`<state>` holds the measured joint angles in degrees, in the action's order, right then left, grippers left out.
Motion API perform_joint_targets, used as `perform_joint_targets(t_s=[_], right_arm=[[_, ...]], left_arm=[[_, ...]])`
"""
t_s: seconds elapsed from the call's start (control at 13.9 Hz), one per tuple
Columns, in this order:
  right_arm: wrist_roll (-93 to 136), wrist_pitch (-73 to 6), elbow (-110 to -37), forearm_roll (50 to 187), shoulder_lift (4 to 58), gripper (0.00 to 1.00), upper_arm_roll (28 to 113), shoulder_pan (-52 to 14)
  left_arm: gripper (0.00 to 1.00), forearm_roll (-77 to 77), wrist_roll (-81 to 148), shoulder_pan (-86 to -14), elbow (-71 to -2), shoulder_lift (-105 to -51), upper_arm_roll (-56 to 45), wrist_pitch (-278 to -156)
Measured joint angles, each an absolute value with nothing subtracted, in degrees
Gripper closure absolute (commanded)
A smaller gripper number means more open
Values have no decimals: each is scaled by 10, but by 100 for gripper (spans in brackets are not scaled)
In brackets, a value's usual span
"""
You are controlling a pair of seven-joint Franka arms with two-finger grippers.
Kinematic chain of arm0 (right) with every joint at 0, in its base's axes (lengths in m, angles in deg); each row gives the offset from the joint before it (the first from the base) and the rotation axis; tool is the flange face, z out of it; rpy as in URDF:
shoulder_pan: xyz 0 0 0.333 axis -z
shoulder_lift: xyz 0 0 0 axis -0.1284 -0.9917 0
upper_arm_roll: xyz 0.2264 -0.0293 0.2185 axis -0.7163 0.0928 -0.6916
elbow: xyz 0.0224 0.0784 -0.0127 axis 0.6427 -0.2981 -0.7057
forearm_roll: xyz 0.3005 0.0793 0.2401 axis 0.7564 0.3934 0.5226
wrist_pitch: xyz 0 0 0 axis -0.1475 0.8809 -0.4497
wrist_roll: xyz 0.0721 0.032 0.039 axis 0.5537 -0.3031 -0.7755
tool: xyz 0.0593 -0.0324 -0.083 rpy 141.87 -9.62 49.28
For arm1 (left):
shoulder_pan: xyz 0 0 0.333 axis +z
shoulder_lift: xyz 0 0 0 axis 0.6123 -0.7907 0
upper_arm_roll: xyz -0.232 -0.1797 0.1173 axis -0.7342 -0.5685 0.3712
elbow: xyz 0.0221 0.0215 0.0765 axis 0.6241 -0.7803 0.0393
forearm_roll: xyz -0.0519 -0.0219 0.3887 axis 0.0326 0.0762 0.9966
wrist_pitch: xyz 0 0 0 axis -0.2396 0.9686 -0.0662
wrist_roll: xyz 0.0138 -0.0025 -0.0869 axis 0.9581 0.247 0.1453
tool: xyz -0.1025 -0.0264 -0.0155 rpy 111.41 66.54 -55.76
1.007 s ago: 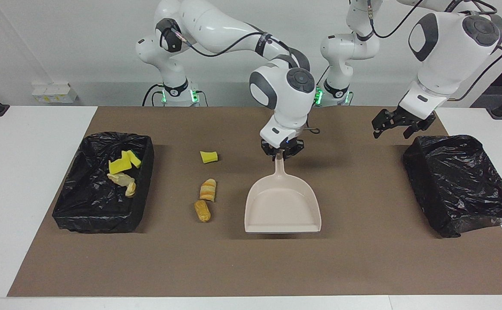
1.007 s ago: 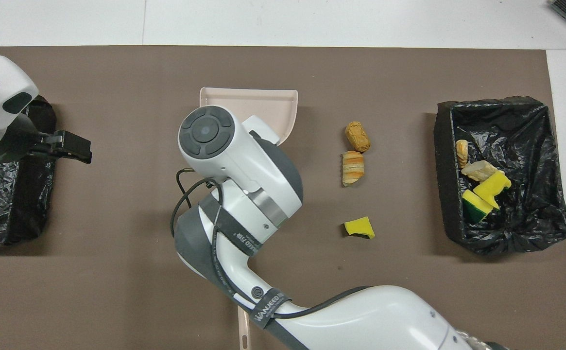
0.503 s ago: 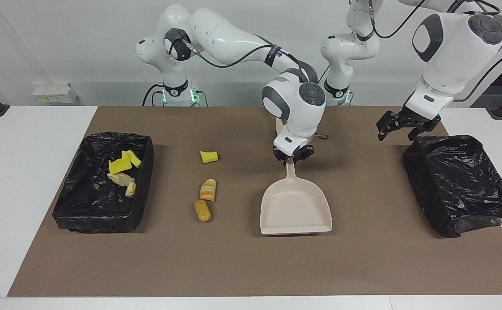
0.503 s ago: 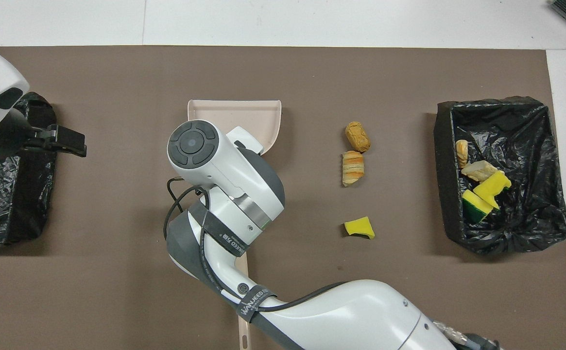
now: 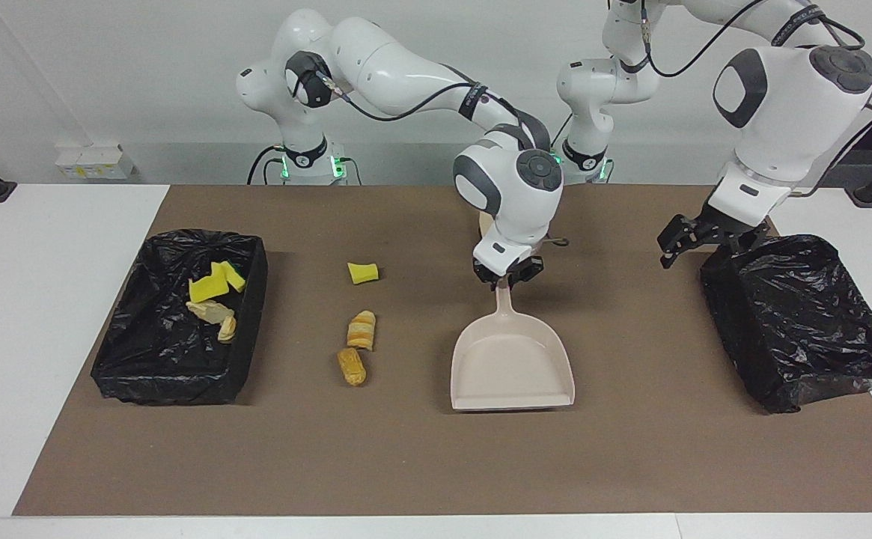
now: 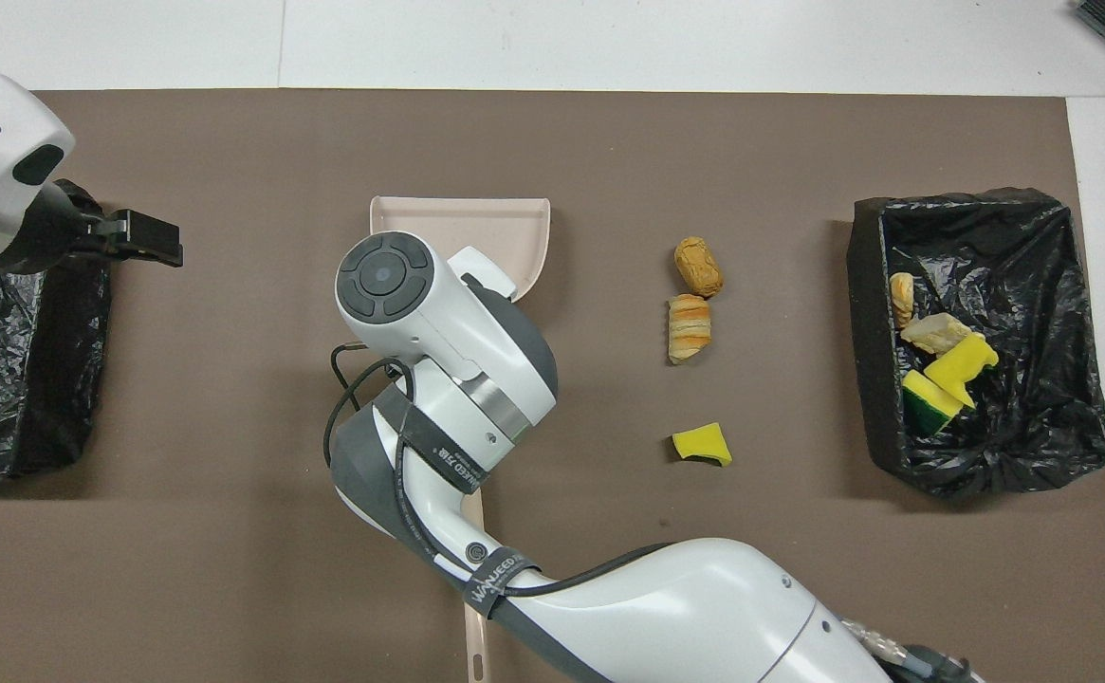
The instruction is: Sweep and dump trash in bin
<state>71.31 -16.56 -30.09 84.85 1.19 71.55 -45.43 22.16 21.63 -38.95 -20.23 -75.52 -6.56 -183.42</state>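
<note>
Three pieces of trash lie loose on the brown mat (image 5: 630, 464): a yellow sponge chunk (image 5: 362, 272) nearest the robots, then a striped pastry piece (image 5: 361, 330), then a browner pastry piece (image 5: 352, 366) just beside it and farthest from the robots. Four more pieces, yellow sponge (image 5: 208, 287) among them, sit inside the bin toward the right arm's end (image 5: 174, 374).

The right gripper (image 5: 507, 278) has its fingertips closed on the handle of the beige dustpan (image 5: 512, 363), whose mouth faces away from the robots. The pan is held above the mat, mid-table, well apart from the loose pieces. The left gripper (image 5: 677, 241) hangs empty with its fingers spread wide, over the mat beside the second bin (image 5: 802, 322) at the left arm's end, which shows no trash.

Risks noted:
- The hold is on the narrow handle end; pressing the pan lip down could, in my judgement, twist it in the grip.
- The pan mouth does not face the trash; a sideways slide would likely shove the pieces with the pan wall, not scoop them.
- The two pastries look rounded and may roll off line.
- The light sponge chunk may skid ahead of the lip.
</note>
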Motion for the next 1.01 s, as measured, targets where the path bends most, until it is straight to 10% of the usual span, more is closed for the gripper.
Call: perform_joint_targets(t_s=[0.22, 0.29, 1.01], right_arm=[[713, -176, -301, 848, -5, 80, 716, -458], [713, -176, -300, 848, -5, 51, 716, -459], [713, -178, -298, 849, 69, 21, 724, -416]], left_arm=[[0, 222, 216, -390, -203, -766, -68, -1855], [0, 222, 216, -390, -203, -768, -69, -1864], [0, 222, 215, -413, -204, -822, -79, -1969]])
